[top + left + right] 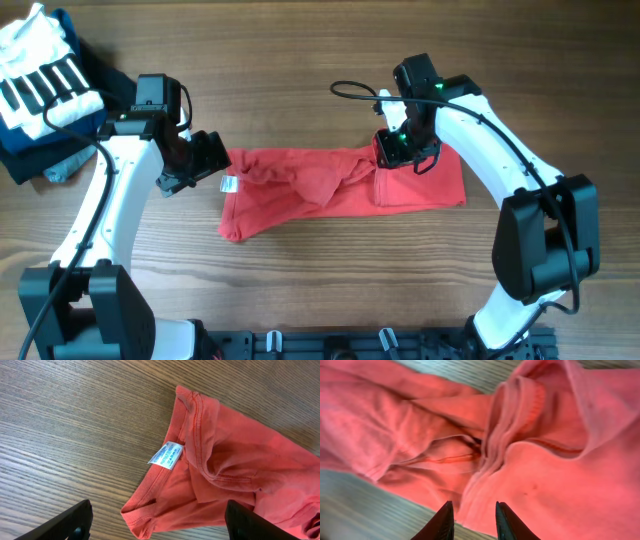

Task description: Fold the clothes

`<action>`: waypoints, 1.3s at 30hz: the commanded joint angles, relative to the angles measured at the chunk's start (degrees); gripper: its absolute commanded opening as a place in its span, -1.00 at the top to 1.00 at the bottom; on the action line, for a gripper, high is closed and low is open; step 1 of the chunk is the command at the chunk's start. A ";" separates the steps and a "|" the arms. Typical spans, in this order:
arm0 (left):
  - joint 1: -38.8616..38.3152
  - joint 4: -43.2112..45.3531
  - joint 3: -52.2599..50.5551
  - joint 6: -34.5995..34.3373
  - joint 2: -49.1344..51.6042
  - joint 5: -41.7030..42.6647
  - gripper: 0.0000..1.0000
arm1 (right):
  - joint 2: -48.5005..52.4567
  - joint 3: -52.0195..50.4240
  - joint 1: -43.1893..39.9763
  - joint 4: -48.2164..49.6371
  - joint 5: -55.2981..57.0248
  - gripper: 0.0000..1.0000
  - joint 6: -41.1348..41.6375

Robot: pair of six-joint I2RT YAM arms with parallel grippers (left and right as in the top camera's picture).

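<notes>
Showing from overhead red T-shirt (330, 190) bunched on table (300, 60), left hand (208, 160) spread wide beside one end, right hand (405, 150) over cloth. Showing from wrists: white label (166, 455), right fingers narrowly parted, gripping nothing.

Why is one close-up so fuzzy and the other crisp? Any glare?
Right wrist view: soft and blurred, the red T-shirt fills it, probably too near to focus, and the table looks washed pale. Left wrist view: sharp, wood grain and the white label crisp. Overhead view: even light, no glare, only faint shadows.
</notes>
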 commanded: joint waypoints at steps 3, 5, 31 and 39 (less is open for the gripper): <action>0.15 -0.20 -0.11 0.92 0.55 0.61 -0.70 | 0.26 -0.50 0.39 0.33 9.11 0.50 6.43; 0.15 -0.22 -0.11 0.92 0.55 0.61 -0.70 | 0.26 -0.50 0.39 0.09 18.73 0.50 13.53; 0.15 -0.61 -0.11 0.92 0.55 0.37 -0.70 | 7.50 0.11 0.39 17.03 -1.84 0.45 4.24; 0.15 -0.26 -0.11 0.92 0.55 -0.46 -0.71 | -3.23 1.22 0.42 7.65 14.10 0.46 8.98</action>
